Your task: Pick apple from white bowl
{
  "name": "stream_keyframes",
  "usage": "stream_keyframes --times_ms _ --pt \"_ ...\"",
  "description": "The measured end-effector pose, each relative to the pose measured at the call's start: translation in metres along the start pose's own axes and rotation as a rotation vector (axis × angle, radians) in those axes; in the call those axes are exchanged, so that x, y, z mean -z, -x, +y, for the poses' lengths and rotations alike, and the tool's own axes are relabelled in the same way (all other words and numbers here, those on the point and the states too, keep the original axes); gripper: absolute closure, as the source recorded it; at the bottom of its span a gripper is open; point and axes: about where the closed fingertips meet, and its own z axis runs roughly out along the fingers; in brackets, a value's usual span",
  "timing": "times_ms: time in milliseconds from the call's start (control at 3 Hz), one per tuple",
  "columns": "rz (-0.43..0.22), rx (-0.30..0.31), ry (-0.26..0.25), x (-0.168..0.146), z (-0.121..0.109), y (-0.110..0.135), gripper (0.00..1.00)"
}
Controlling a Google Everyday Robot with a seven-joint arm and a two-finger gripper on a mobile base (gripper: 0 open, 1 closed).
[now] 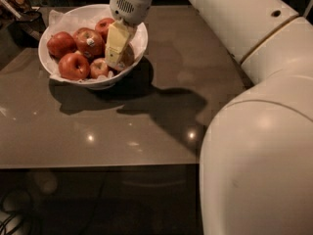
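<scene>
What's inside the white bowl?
Five red apples on crinkly white paper. The end effector reaches down into the white bowl and covers most of another apple, so its colour is unclear.

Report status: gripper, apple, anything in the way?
Gripper down inside white bowl, right side in view. Apple right beside it, mostly hidden, in bowl. Red apples packed close alongside.

The gripper (115, 58) reaches down into the right side of the white bowl (142, 39), which stands at the far left of the table (146, 126). It hides most of the apple (128, 56). Five red apples (73, 66) lie to its left on crinkled paper (56, 17). The arm (254, 106) fills the right.
</scene>
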Motion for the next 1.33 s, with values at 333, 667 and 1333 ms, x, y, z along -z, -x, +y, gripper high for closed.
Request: stream_keyframes --times_ms 333,667,1333 --pt "0.004 -0.01 0.011 -0.005 -0.003 -0.001 0.28" --pt "0.009 -0.019 0.02 -0.011 -0.005 -0.003 0.28" --pt "0.031 -0.025 0.048 -0.028 -0.007 -0.002 0.4"
